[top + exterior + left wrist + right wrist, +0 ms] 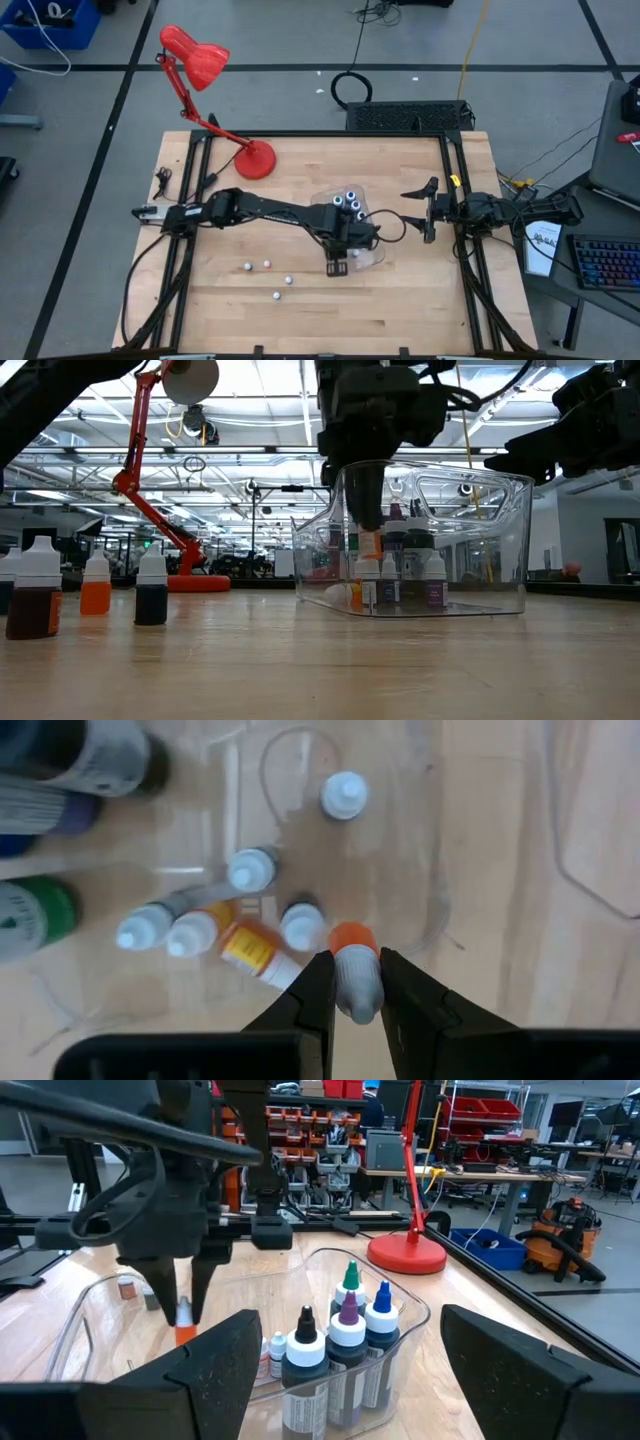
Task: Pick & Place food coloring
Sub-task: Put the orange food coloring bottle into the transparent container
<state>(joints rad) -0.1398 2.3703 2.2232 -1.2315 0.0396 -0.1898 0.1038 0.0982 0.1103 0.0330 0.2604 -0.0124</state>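
A clear plastic tray point(372, 252) stands mid-table and holds food coloring. Four larger dark bottles point(345, 1335) with blue, green, purple and black tips stand at one end. Several tiny white-capped bottles point(250, 870) stand on its floor, and one yellow-labelled bottle point(250, 948) lies on its side. My left gripper point(368, 525) points down into the tray, shut on a tiny orange bottle point(352, 942). Several more tiny bottles point(267, 265) stand on the wood to the tray's left. My right gripper point(425, 210) waits open and level at the table's right side. My left gripper pinches the orange bottle's whitish upper end point(358, 992) between its two fingers, coming from above and pointing down. The bottle hangs upright below the fingertips with its orange body point(370, 546) downward. It is inside the tray walls and above the small bottles standing there.
A red desk lamp point(255, 158) stands on the table's far left part. Bare wood lies along the near edge and to the tray's left, around the loose bottles point(95, 595). A keyboard and cables lie off the table to the right.
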